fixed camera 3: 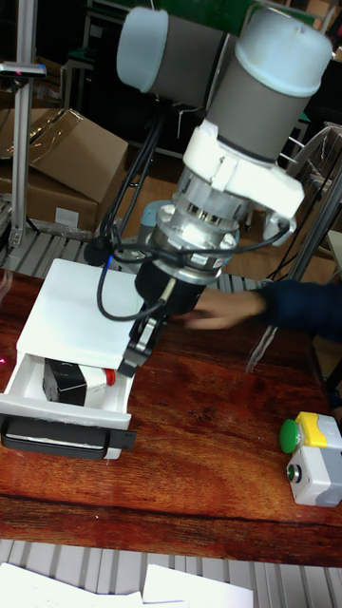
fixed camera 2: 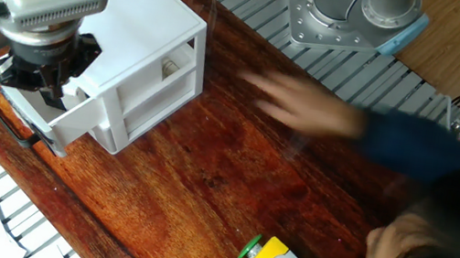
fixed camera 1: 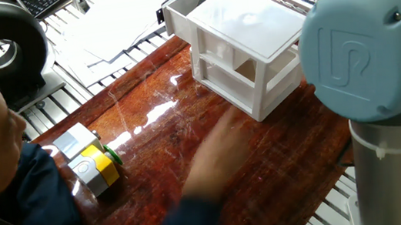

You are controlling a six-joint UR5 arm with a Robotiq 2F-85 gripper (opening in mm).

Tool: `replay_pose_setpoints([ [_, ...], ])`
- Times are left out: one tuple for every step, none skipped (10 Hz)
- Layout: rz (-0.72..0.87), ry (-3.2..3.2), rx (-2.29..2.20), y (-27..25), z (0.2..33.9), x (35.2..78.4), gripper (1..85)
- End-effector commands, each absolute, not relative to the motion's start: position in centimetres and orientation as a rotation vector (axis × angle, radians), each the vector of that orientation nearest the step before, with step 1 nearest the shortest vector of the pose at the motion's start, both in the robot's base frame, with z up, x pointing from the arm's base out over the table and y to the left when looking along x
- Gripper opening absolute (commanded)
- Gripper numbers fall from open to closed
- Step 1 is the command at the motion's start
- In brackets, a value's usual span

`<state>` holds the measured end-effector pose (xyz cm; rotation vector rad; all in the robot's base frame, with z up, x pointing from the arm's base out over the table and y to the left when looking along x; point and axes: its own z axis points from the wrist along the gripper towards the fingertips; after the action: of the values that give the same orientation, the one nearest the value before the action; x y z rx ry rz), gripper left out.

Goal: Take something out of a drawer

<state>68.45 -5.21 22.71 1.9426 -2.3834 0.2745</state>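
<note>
Since the block (fixed camera 3: 71,382) in the drawer (fixed camera 3: 65,415) looks hard and light, grab its flat sides; I cannot tell if your gripper (fixed camera 3: 141,347) is open.

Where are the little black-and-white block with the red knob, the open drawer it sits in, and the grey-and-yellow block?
Black-and-white block (fixed camera 3: 68,381), tall fixed view: its dark top face.
Drawer (fixed camera 3: 66,411), tall fixed view: its white front wall.
Grey-and-yellow block (fixed camera 1: 95,164), one fixed view: its yellow top.
</note>
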Motion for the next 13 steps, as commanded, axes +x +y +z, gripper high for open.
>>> replay_pose_setpoints([
  [0.277,-2.398,1.962,-5.3,21.6,69.6,1.0],
  [0.250,-2.430,1.927,-4.2,22.4,69.0,1.0],
  [0.267,-2.433,1.890,-3.2,24.0,68.0,1.0],
  [0.256,-2.450,1.841,-1.6,25.6,66.7,1.0],
  [0.252,-2.467,1.815,-0.1,26.5,65.8,1.0],
  [0.285,-2.477,1.808,0.6,26.9,65.3,1.0],
  [0.276,-2.478,1.815,0.9,27.0,65.0,1.0],
  [0.280,-2.478,1.821,0.9,27.0,65.2,1.0],
  [0.278,-2.480,1.823,0.9,27.0,65.2,1.0],
  [0.279,-2.486,1.821,1.0,27.0,65.3,1.0],
  [0.278,-2.485,1.824,1.0,27.0,65.3,1.0],
  [0.280,-2.481,1.821,0.9,27.0,65.2,1.0],
  [0.280,-2.476,1.823,0.9,27.0,65.2,1.0],
])
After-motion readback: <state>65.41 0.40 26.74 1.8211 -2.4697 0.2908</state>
